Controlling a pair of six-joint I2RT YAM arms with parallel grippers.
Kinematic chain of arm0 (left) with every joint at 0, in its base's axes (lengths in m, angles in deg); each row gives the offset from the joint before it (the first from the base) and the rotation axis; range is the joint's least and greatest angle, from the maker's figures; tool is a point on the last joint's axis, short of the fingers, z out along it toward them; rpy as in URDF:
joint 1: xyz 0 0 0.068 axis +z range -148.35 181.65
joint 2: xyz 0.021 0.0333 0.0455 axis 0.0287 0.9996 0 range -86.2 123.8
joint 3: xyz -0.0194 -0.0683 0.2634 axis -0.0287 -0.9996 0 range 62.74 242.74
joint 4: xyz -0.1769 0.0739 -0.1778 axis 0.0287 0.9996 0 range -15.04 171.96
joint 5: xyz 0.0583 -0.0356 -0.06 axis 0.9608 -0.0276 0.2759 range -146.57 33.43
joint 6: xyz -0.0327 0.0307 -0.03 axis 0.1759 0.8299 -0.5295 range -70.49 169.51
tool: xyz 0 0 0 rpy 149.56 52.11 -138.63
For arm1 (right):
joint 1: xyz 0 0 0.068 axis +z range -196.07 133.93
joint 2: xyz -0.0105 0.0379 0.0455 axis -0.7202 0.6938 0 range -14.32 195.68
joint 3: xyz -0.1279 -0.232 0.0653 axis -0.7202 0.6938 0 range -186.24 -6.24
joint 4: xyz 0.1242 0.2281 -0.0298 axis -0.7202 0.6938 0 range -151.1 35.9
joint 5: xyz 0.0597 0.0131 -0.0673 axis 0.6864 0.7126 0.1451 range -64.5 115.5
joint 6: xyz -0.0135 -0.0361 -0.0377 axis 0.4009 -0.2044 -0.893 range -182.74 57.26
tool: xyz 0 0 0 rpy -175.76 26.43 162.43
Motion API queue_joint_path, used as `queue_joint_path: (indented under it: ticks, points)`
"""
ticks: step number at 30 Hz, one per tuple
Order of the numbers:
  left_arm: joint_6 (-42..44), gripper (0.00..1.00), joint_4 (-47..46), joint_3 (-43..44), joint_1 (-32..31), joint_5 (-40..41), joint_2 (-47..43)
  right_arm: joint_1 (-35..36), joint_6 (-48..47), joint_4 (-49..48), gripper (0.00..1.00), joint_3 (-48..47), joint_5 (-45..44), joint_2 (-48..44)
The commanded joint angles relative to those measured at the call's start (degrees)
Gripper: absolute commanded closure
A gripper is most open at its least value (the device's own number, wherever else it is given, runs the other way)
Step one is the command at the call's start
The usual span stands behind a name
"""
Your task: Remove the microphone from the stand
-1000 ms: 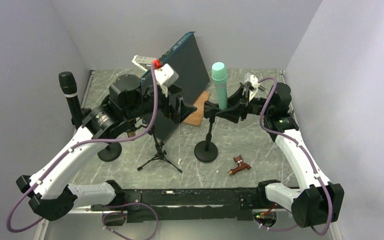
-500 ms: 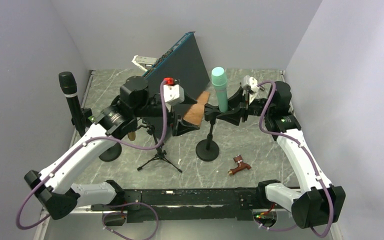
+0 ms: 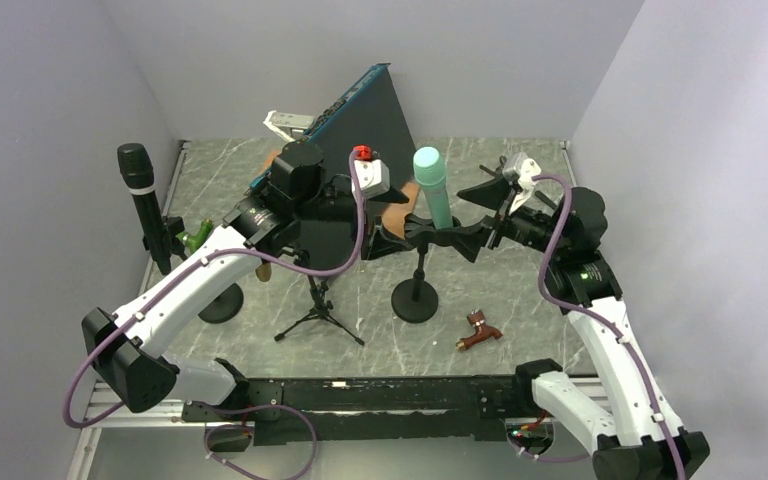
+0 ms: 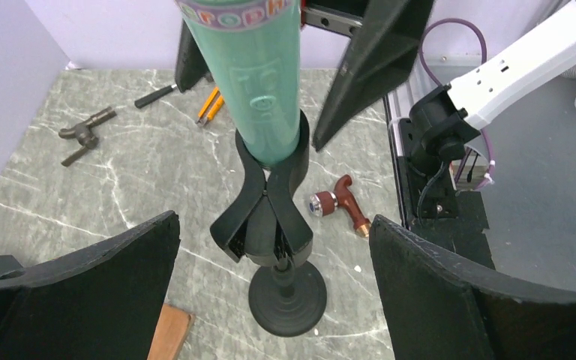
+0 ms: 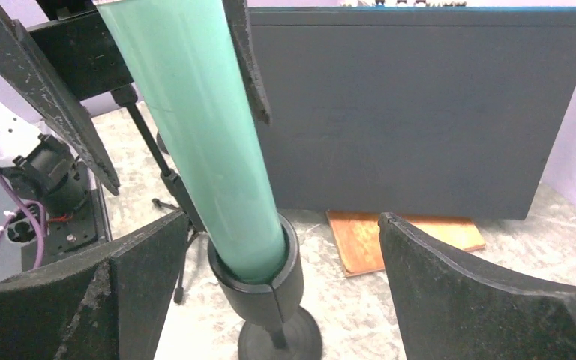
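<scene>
A green microphone (image 3: 432, 190) stands near the middle of a grey marbled worktop (image 3: 530, 300), its lower end seated in the black clip (image 4: 268, 187) of a short stand (image 3: 413, 300) with a round base. Its long axis runs almost straight up, leaning slightly, with the rounded head on top

Two robot arms reach in from opposite sides. The left hand (image 4: 274, 220) is open, its two dark fingers spread wide with the clip and the stand's post between them and touching neither. The right hand (image 5: 283, 217) is also open, fingers wide apart on either side of the microphone's lower end and the clip's collar. The two hands face each other with the microphone between them, at about clip height. Neither looks clearly nearer

The microphone probably has to come out upward along its own axis, so whichever hand takes it likely needs to close on the green body above the clip, while the other could steady the stand

Also on the worktop: a black microphone (image 3: 136, 190) on its own stand at far left, a small tripod (image 3: 318, 308), a leaning dark board (image 3: 375, 125), and a small brown tool (image 3: 480, 330)
</scene>
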Motion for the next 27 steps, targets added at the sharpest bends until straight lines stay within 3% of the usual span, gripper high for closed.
queue_joint_path:
  ticks: [1,9,27]
  points:
    - [-1.8,0.01,-6.4,-0.8,0.4,-1.9,-0.2,6.6,1.5,4.4,0.0,-3.4,-14.2,-2.6]
    - [-3.2,0.01,-7.3,-1.8,0.5,-3.1,2.0,16.1,2.9,7.4,0.07,-8.8,-34.6,-2.5]
    - [-6.5,0.02,-9.5,-2.7,0.3,-1.7,4.4,36.5,-6.4,9.1,0.27,-16.0,-62.9,5.8]
